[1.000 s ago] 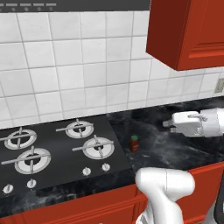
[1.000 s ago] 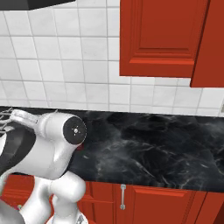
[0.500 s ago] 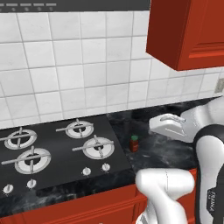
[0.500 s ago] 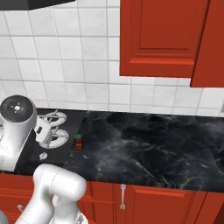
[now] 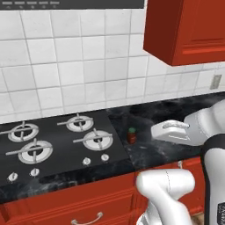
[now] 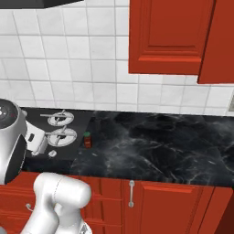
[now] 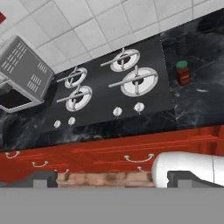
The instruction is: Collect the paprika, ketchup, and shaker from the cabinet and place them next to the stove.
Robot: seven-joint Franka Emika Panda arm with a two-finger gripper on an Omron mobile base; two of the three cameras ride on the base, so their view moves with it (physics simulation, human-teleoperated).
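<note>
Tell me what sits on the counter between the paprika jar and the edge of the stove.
Nothing: the paprika stands just right of the stove, with bare dark marble between, in the left base view.

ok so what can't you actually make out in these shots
- inside of the cabinet: right base view, red door panels cover it; left base view, cut off by the top and right edges.
- dark cylinder behind the paprika: hand view, too small and dark against the black counter to identify.
- left part of the stove: right base view, the robot's arm hides it.
</note>
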